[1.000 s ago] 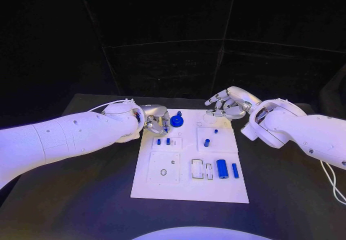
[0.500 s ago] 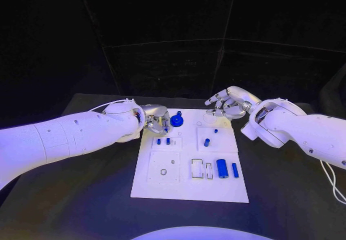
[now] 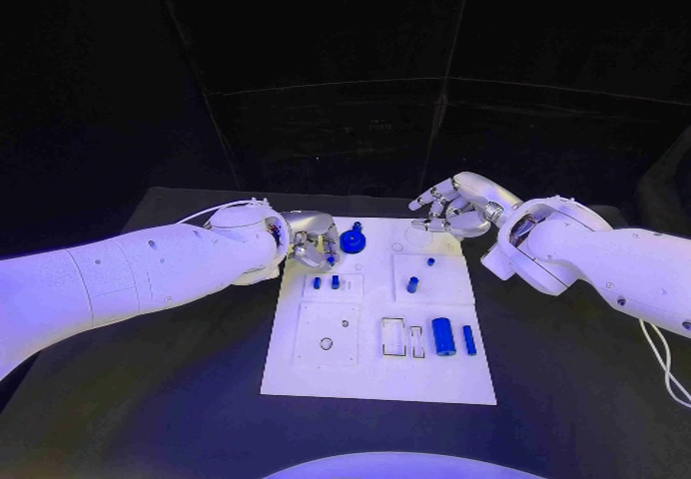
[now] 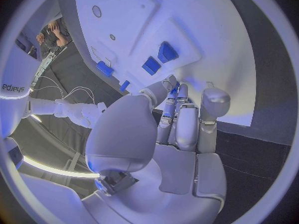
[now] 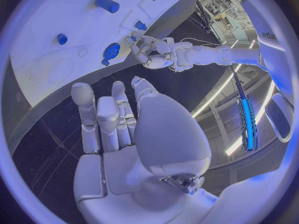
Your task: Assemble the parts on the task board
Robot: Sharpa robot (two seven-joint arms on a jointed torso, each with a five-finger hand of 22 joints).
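Blue part (image 4: pixel 174 91) half-hidden, pinched in left hand (image 3: pixel 312 242) fingertips; right hand (image 3: pixel 452 212) empty, fingers apart.

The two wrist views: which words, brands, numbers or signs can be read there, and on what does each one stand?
"sharpa": dark letters on the white arm at the rim of the left wrist view, upside down there and partly cut off.
Dark letters on the white arm at the rim of the right wrist view: too cut off to read.
The task board shows no readable print.
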